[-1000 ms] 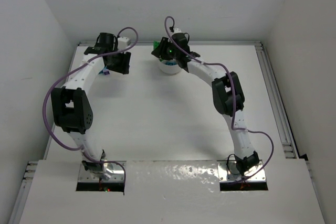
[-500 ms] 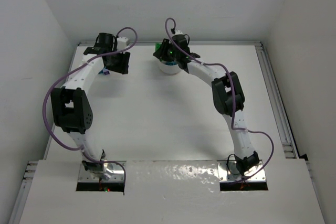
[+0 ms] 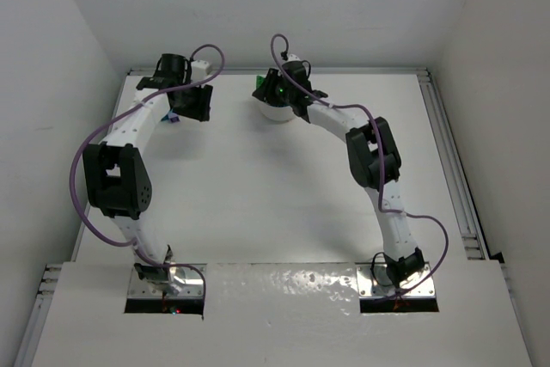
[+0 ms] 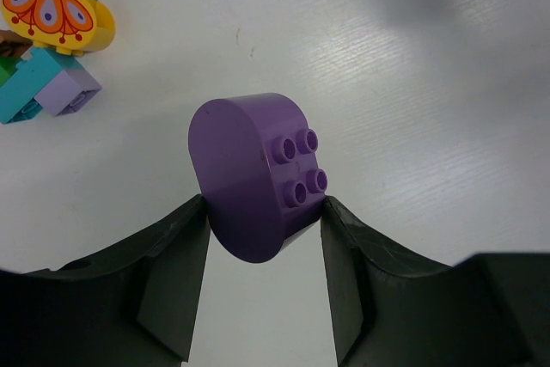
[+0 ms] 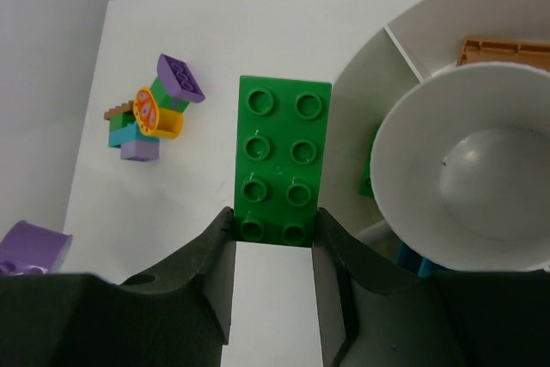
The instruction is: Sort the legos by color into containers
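The round white dish (image 5: 404, 15) sits at the far edge of the table (image 3: 258, 186), near the middle, smooth and glossy, with low walls, thin dividers and a raised bowl-like centre cup (image 5: 464, 178). One wedge holds an orange-brown brick (image 5: 507, 51); the next shows a sliver of green (image 5: 368, 174) under the cup's lip, and a bit of teal (image 5: 411, 259) peeps from beneath it, in which wedge cannot be told. The right gripper (image 5: 273, 221) is clamped on one short end of a flat green brick (image 5: 284, 161), two studs by four, held just outside the dish's left rim. Far left, the left gripper (image 4: 262, 212) pinches a purple brick (image 4: 253, 174) with a rounded end and four studs, above the matte, finely grained tabletop. Nearby lies a cluster: a yellow piece with an orange butterfly print (image 4: 58, 15), a lilac block (image 4: 69, 90), a teal block (image 4: 21, 96)
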`<action>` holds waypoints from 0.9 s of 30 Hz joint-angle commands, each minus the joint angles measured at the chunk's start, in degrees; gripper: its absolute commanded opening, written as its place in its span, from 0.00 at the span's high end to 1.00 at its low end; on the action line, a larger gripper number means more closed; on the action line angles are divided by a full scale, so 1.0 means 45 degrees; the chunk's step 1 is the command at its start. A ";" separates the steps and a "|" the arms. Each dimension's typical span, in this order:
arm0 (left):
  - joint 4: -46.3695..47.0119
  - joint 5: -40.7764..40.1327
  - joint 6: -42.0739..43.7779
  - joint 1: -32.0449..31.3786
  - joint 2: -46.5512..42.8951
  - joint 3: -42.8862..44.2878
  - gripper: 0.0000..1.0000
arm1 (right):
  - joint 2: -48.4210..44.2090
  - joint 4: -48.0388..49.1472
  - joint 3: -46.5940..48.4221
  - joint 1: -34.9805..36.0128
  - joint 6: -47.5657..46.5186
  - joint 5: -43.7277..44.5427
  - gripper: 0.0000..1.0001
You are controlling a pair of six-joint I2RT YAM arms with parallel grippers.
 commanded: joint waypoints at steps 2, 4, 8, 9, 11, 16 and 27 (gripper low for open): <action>0.0353 0.0039 -0.0039 0.0169 -0.0507 0.0416 1.00 | -0.1092 0.0764 -0.0246 0.0035 -0.0076 -0.0185 1.00; 0.0334 0.0059 -0.0058 0.0169 -0.0507 0.0435 1.00 | -0.1190 0.0921 -0.0441 0.0035 -0.0076 -0.0186 1.00; 0.0314 0.0078 -0.0039 0.0169 -0.0487 0.0533 1.00 | -0.1269 0.0960 -0.0481 0.0035 -0.0077 -0.0186 1.00; 0.0314 0.0078 -0.0039 0.0169 -0.0468 0.0533 1.00 | -0.1288 0.0979 -0.0520 0.0035 -0.0057 -0.0186 1.00; 0.0314 0.0078 -0.0039 0.0169 -0.0468 0.0533 1.00 | -0.1269 0.1076 -0.0598 0.0035 0.0098 -0.0205 1.00; 0.0295 0.0078 -0.0039 0.0169 -0.0468 0.0514 1.00 | -0.1268 0.1058 -0.0696 0.0016 0.0178 -0.0030 1.00; 0.0431 -0.0293 0.0000 0.0169 -0.0877 0.0066 1.00 | -0.0333 0.0511 0.0493 -0.0082 0.0451 0.0205 1.00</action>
